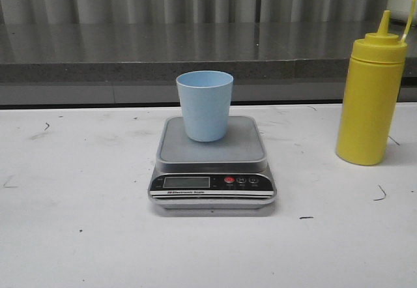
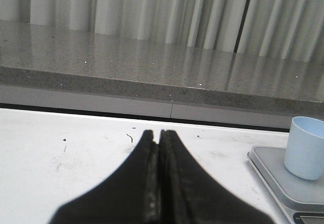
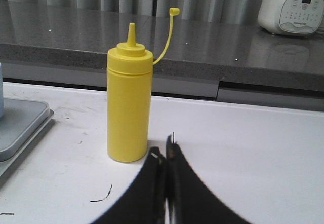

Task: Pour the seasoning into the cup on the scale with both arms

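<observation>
Plainly, the scale [image 1: 212, 164] has a flat brushed-steel platform and a glossy black front panel, and it sits on a scuffed white table [image 1: 78, 236]. On the platform stands the cup [image 1: 204, 105], smooth pale blue plastic, tapered. Off to the right, well apart, the seasoning [image 1: 371, 102] stands upright, yellow, cone-nozzled, cap sticking up on its tether. The left gripper [image 2: 158, 135] and right gripper [image 3: 163, 155] hover well above the table, fingers pressed together, empty.
</observation>
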Available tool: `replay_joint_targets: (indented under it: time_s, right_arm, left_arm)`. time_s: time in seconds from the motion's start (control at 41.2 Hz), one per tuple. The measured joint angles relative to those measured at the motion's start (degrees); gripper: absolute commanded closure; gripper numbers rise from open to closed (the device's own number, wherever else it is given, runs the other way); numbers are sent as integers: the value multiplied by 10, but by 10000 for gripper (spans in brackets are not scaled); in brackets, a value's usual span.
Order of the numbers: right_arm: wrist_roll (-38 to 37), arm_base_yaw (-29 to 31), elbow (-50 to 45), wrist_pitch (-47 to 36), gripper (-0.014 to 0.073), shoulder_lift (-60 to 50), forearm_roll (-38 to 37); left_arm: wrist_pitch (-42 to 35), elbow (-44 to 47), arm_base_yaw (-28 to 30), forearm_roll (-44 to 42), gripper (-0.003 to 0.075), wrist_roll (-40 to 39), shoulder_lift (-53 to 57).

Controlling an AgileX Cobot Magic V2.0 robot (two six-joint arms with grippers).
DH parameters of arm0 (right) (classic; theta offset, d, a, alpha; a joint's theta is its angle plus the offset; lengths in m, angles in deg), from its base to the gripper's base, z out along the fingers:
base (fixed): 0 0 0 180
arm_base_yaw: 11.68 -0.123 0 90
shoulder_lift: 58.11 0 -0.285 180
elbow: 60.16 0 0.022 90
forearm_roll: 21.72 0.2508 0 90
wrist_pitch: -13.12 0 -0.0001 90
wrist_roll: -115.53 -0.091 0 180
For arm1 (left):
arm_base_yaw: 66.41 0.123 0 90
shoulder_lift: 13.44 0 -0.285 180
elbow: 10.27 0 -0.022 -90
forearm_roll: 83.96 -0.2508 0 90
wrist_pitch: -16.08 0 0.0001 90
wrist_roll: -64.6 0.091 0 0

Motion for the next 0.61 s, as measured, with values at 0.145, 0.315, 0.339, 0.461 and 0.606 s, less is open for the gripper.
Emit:
replay_joint_targets:
  time_s: [0.145, 0.315, 0.339, 0.461, 0.606]
  right_arm:
    - [0, 0, 0, 0, 662, 0, 1]
    - [0, 0, 0, 0, 662, 0, 1]
    - [0, 0, 0, 0, 662, 0, 1]
    - [0, 0, 0, 0, 662, 0, 1]
    - [0, 0, 0, 0, 662, 0, 1]
  left_arm:
    - [0, 0, 0, 0, 740, 0, 0]
    - [0, 0, 0, 0, 740, 0, 0]
    - [0, 0, 0, 0, 740, 0, 0]
    - [0, 0, 0, 0, 740, 0, 0]
    - [0, 0, 4, 0, 740, 0, 0]
